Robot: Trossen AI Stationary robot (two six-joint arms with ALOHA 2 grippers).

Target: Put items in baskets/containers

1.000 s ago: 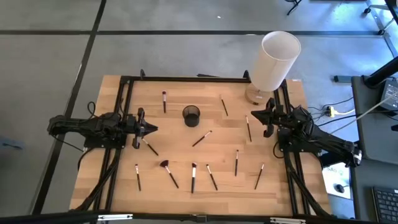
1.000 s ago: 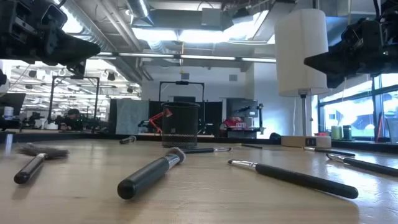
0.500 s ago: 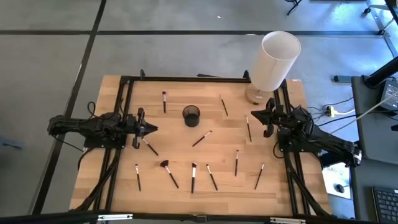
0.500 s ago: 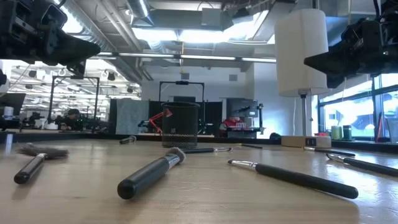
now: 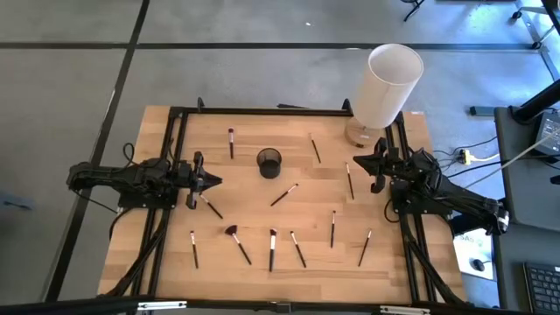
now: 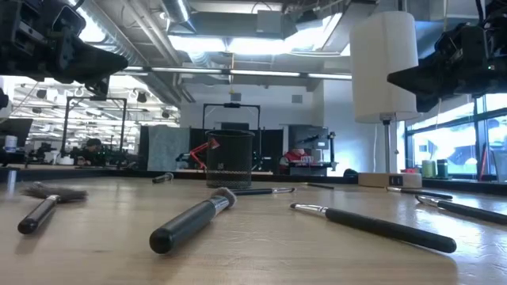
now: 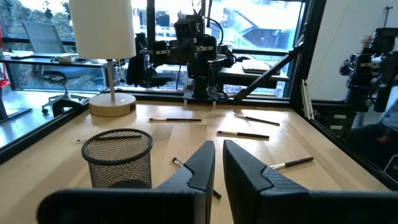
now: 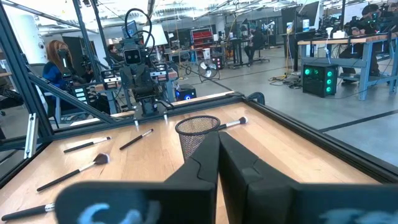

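Note:
The black mesh cup (image 5: 269, 161) stands upright on the far middle of the table, also seen in the low view (image 6: 230, 158) and both wrist views (image 7: 118, 155) (image 8: 198, 134). Several thin dark-handled brushes lie flat around it, such as one right of the cup (image 5: 283, 194) and a row near the front edge (image 5: 272, 249). The fan-headed brush (image 5: 234, 238) lies in that row. My left gripper (image 5: 214, 181) hovers at the table's left side, shut and empty, above one brush (image 5: 210, 206). My right gripper (image 5: 354, 162) hovers at the right side, shut and empty, near another brush (image 5: 349, 180).
A tall white cylinder lamp (image 5: 389, 83) stands on its round base at the far right corner, behind my right arm. A black frame rail (image 5: 262, 111) runs around the table's edges. A slanting brush lies between the cup and the front row of brushes.

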